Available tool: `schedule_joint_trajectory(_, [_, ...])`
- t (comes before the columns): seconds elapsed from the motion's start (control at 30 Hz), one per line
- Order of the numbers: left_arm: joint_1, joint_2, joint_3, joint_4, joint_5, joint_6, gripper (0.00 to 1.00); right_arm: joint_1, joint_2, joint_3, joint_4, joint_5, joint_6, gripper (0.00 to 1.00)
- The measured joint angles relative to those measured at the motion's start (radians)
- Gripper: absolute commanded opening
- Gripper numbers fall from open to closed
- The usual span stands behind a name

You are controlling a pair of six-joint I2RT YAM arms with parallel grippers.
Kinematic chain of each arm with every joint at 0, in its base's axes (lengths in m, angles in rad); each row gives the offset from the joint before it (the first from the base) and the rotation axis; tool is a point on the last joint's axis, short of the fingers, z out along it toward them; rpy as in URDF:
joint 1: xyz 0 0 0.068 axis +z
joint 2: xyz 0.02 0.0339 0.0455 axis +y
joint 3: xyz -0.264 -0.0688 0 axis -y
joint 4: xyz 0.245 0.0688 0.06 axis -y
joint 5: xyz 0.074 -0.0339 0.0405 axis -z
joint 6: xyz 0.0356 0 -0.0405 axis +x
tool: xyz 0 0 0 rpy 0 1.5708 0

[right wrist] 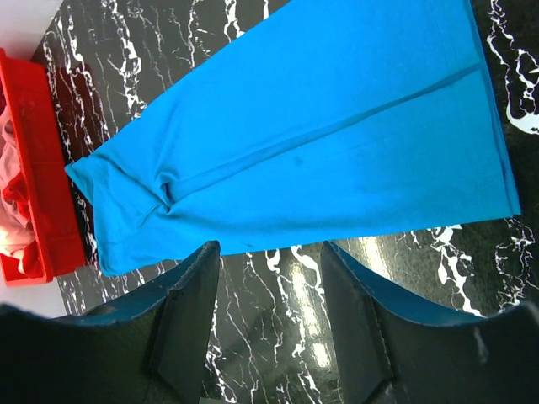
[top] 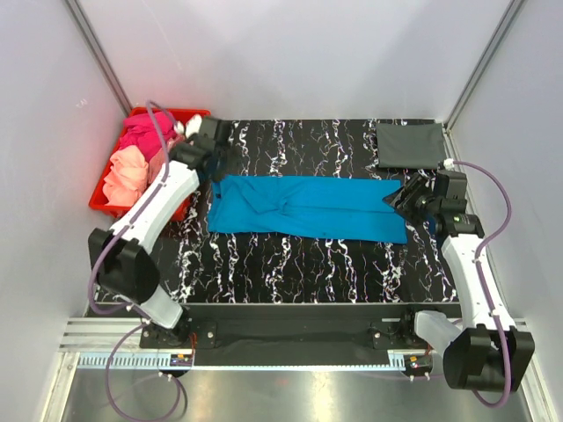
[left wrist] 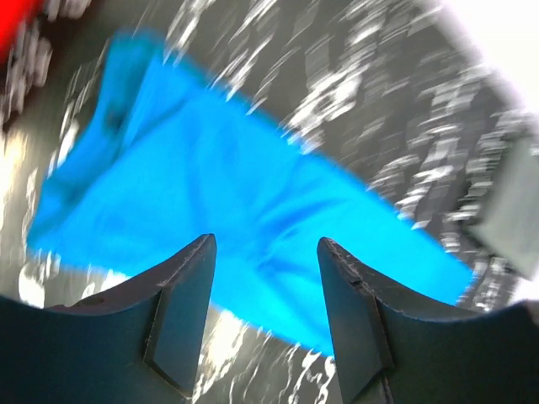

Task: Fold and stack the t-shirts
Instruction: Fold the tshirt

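Note:
A bright blue t-shirt (top: 303, 208) lies folded lengthwise in a long strip across the black marble table (top: 299, 264). A dark grey t-shirt (top: 411, 145) lies folded flat at the back right corner. My left gripper (top: 215, 167) hovers at the strip's left end, open and empty; its wrist view is motion-blurred, showing the blue t-shirt (left wrist: 210, 202) beyond the left gripper (left wrist: 265, 252). My right gripper (top: 398, 199) is at the strip's right end. In its wrist view the right gripper (right wrist: 269, 252) stands open over bare table, just short of the blue t-shirt's (right wrist: 312, 126) edge.
A red bin (top: 98, 200) sits on the table's back left corner, holding a hot pink shirt (top: 141, 134) and a peach one (top: 127, 171). The red bin (right wrist: 38, 168) also shows in the right wrist view. White walls enclose the table on three sides.

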Motion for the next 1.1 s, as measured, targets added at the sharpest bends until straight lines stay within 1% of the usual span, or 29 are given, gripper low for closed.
schedule_joint_trajectory(0.03, [0.002, 0.008, -0.041, -0.014, 0.007, -0.044, 0.47, 0.000, -0.008, 0.000, -0.004, -0.001, -0.002, 0.59])
schedule_joint_trajectory(0.07, [0.004, 0.021, -0.065, -0.028, 0.012, -0.077, 0.42, 0.000, -0.016, 0.000, -0.010, -0.002, -0.004, 0.59])
schedule_joint_trajectory(0.1, [0.007, 0.051, -0.085, -0.057, 0.019, -0.119, 0.40, 0.000, -0.024, 0.000, -0.016, -0.002, -0.007, 0.59])
schedule_joint_trajectory(0.27, [0.014, 0.223, -0.084, -0.161, 0.029, -0.261, 0.39, 0.000, -0.054, 0.000, -0.024, -0.002, -0.015, 0.59])
schedule_joint_trajectory(0.37, [0.014, 0.299, -0.087, -0.171, 0.032, -0.309, 0.38, 0.000, -0.060, 0.000, -0.027, -0.002, -0.015, 0.59])
schedule_joint_trajectory(0.5, [0.021, 0.372, -0.087, -0.162, 0.033, -0.344, 0.38, 0.000, -0.061, 0.000, -0.035, -0.002, -0.015, 0.59])
schedule_joint_trajectory(0.6, [0.023, 0.443, -0.071, -0.158, 0.032, -0.341, 0.40, 0.000, -0.062, 0.000, -0.043, -0.002, -0.015, 0.59])
schedule_joint_trajectory(0.8, [0.025, 0.533, 0.071, -0.153, 0.017, -0.309, 0.43, 0.000, -0.062, 0.000, -0.042, -0.001, -0.015, 0.59])
schedule_joint_trajectory(0.97, [0.030, 0.663, 0.277, -0.148, -0.029, -0.254, 0.46, 0.000, -0.050, 0.000, -0.039, 0.001, -0.014, 0.59])
schedule_joint_trajectory(1.03, [0.037, 0.711, 0.348, -0.100, -0.034, -0.219, 0.50, 0.000, -0.040, 0.000, -0.036, 0.005, -0.015, 0.59])
schedule_joint_trajectory(1.1, [0.048, 0.740, 0.388, -0.032, -0.021, -0.184, 0.51, 0.000, -0.022, -0.002, -0.028, 0.005, -0.017, 0.58])
